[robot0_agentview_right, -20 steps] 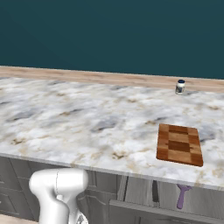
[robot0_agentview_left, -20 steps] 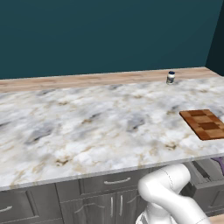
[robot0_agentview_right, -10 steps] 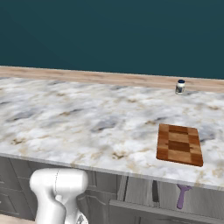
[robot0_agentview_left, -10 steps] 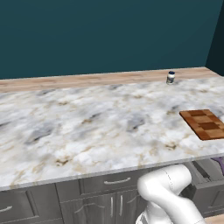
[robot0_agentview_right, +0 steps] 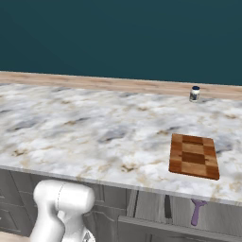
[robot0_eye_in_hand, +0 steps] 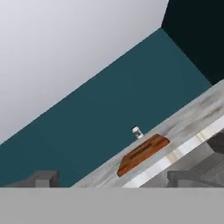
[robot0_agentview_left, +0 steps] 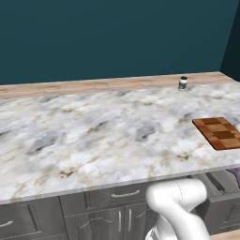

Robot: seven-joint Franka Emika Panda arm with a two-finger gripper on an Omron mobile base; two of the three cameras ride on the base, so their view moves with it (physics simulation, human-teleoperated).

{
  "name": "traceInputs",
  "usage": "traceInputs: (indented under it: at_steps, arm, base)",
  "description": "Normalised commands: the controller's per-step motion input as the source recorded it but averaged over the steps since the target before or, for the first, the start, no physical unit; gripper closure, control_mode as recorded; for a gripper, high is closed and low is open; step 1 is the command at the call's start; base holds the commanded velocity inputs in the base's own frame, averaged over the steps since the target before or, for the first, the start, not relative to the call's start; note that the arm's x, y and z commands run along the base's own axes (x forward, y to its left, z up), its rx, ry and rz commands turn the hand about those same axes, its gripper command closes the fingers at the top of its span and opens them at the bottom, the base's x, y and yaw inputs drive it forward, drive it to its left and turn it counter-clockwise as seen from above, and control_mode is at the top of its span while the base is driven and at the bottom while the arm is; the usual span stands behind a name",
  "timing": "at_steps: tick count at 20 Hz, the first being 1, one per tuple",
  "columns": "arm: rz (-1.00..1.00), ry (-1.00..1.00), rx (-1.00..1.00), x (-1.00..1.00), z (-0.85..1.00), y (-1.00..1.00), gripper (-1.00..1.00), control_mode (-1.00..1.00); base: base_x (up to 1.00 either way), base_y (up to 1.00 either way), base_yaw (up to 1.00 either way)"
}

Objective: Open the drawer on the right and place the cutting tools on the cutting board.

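The drawer (robot0_agentview_right: 147,206) under the counter's right part stands pulled out, its light grey inside showing. Two cutting tools lie in it: a slim dark one (robot0_agentview_right: 167,206) and a purple one (robot0_agentview_right: 197,211). In the left base view the drawer (robot0_agentview_left: 216,185) shows the purple tool (robot0_agentview_left: 236,175) at the frame edge. The checkered cutting board (robot0_agentview_right: 194,155) (robot0_agentview_left: 220,132) lies bare on the marble counter above the drawer. My gripper (robot0_eye_in_hand: 113,179) is a little above counter height and looks across at the board (robot0_eye_in_hand: 142,154). Its fingertips (robot0_eye_in_hand: 43,178) stand wide apart and open, with nothing between them.
A small dark-capped jar (robot0_agentview_right: 194,93) (robot0_agentview_left: 183,83) stands at the back of the counter, beyond the board. The marble counter (robot0_agentview_left: 93,136) stretches wide to the left. Closed drawer fronts with handles (robot0_agentview_left: 124,193) run below its edge. A teal wall backs the counter.
My gripper has gone from shut to open. In the base views the arm has moved; the drawer, tools and board look unmoved.
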Motion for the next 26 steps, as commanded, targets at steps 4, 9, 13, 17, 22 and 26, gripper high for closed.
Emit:
traceInputs:
  at_steps: [4,9,13,17,22,26]
  arm:
    - [0.00,0.05,-0.51,0.19,0.70,0.78,-1.00,-1.00]
    - [0.00,0.13,-0.53,0.25,0.56,0.86,-1.00,-1.00]
    - [0.00,0.16,-0.53,0.34,0.57,0.83,-1.00,-1.00]
    - [0.00,0.18,-0.51,0.44,0.63,0.62,-1.00,-1.00]
    - [0.00,0.23,-0.50,0.38,0.59,0.36,-1.00,-1.00]
    - [0.00,0.34,-0.46,0.37,0.41,0.14,-1.00,-1.00]
  base:
    - [0.00,0.00,0.00]
    - [0.00,0.00,0.00]
    - [0.00,0.00,0.00]
    - [0.00,0.00,0.00]
    - [0.00,0.00,0.00]
    - [0.00,0.00,0.00]
